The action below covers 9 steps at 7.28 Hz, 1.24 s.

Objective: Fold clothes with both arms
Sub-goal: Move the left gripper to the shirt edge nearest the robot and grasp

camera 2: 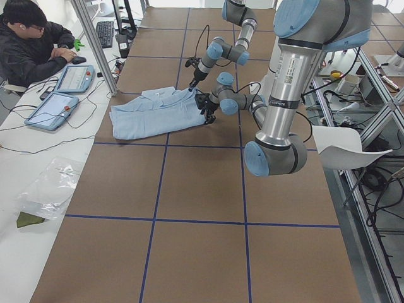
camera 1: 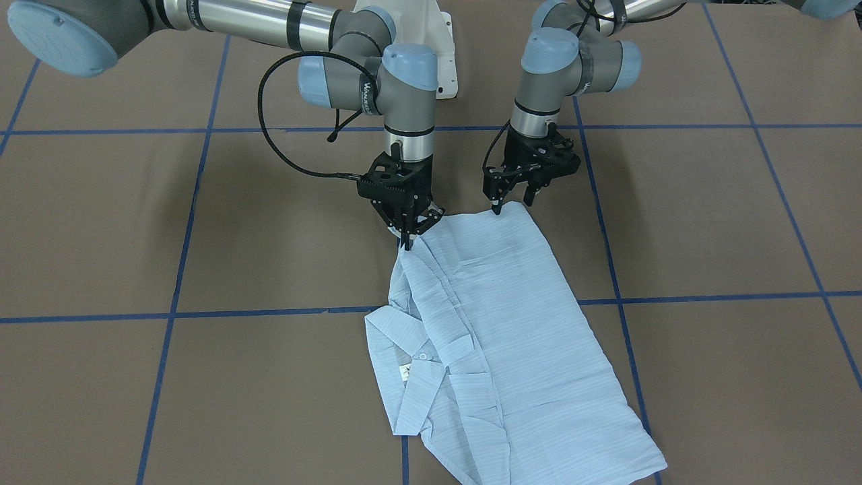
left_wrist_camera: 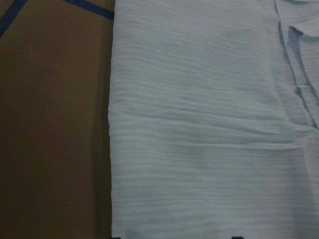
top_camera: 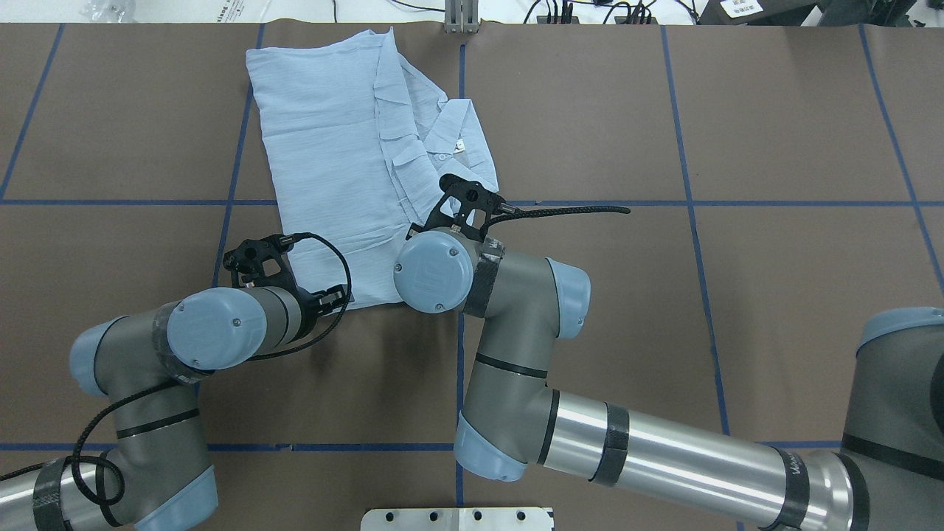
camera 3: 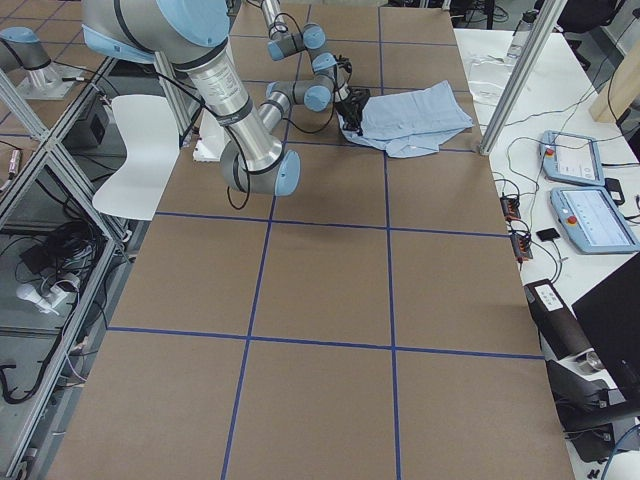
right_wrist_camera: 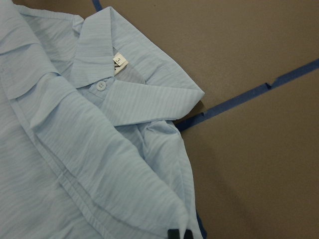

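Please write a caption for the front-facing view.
Right gripper pinches one shirt corner; left gripper, jaws open, sits at the other.

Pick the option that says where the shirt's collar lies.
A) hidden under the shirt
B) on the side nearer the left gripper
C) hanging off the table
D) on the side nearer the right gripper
D: the overhead view shows the collar on the right edge of the shirt, by the right gripper and away from the left gripper.

brown table (top_camera: 796,110) with blue tape grid (top_camera: 811,201), white side bench (camera 2: 16,265) with tablets (camera 2: 52,110), seated operator (camera 2: 31,50)
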Each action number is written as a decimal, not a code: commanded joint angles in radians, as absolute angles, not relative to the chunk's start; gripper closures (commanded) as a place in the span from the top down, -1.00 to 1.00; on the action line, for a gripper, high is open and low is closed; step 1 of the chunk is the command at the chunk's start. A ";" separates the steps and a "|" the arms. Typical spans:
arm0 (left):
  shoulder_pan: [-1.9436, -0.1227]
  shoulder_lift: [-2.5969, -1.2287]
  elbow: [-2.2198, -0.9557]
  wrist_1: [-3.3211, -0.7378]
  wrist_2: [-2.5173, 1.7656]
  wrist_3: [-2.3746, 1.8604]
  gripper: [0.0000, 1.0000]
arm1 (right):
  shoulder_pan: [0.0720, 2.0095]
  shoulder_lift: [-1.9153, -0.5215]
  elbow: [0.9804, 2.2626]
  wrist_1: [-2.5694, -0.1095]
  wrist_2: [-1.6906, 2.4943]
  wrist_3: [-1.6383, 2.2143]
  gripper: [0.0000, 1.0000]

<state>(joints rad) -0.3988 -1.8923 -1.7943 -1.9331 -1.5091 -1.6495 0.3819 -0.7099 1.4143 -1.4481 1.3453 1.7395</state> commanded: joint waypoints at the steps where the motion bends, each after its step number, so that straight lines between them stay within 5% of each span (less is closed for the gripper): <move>1: -0.403 -1.896 -1.796 -1.933 -1.509 -1.652 -0.72 | 0.382 -0.715 1.414 -1.448 1.345 1.740 -1.00; 2: -0.405 -1.896 -1.796 -1.934 -1.509 -1.649 -1.00 | 0.382 -0.716 1.414 -1.448 1.345 1.740 -1.00; 4: -0.408 -1.898 -1.810 -1.934 -1.508 -1.646 -1.00 | 0.383 -0.729 1.428 -1.448 1.345 1.736 -1.00; 9: -0.365 -1.922 -2.024 -1.931 -1.548 -1.655 -1.00 | 0.277 -1.101 2.043 -1.591 1.313 1.735 -1.00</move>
